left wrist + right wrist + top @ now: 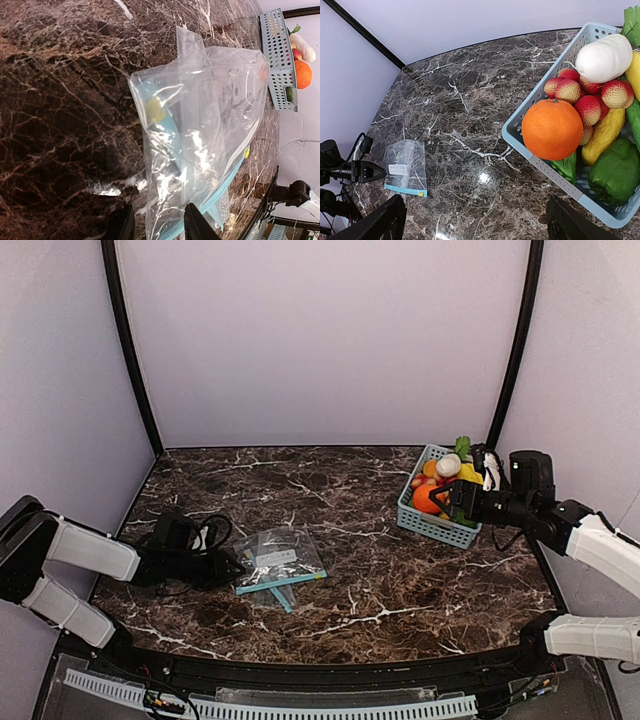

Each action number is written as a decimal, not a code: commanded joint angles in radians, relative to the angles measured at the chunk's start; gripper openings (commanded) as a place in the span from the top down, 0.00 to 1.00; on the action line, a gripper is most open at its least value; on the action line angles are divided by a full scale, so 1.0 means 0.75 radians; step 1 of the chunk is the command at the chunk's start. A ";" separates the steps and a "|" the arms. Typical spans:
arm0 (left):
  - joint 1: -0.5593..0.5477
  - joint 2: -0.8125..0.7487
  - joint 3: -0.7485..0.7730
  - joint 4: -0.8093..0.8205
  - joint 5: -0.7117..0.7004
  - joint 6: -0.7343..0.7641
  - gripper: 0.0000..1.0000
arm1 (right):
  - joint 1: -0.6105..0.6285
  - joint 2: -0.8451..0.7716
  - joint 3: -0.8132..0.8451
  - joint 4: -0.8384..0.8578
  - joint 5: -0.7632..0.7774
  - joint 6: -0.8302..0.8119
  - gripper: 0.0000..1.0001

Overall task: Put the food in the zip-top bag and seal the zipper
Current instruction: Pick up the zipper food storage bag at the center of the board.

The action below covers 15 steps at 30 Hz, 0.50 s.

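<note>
The clear zip-top bag (281, 560) lies flat on the marble table, its teal zipper strip (235, 175) with a small yellow slider (246, 152) along the near edge. My left gripper (226, 566) is open at the bag's left end, and the bag's edge lies between its fingers (197, 223). The food sits in a light blue basket (432, 524): an orange ball (552, 129), a white oblong (604, 57), a yellow oblong (603, 136), a green piece (615, 172). My right gripper (442, 502) is open and empty, above the basket's right side.
Several red bumpy fruits (580, 95) also lie in the basket. The bag (406, 167) and the left gripper (365, 171) show far left in the right wrist view. Grey walls with black posts enclose the table on three sides.
</note>
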 commanded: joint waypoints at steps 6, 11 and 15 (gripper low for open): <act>-0.009 0.043 0.002 0.094 0.027 -0.036 0.72 | 0.011 -0.011 0.019 0.006 0.014 -0.006 0.04; -0.009 0.054 0.009 0.095 0.030 -0.050 0.79 | 0.010 -0.009 0.023 0.004 0.010 -0.007 0.04; -0.010 0.033 0.011 0.104 0.044 -0.068 0.88 | 0.010 -0.008 0.030 0.002 0.005 -0.013 0.04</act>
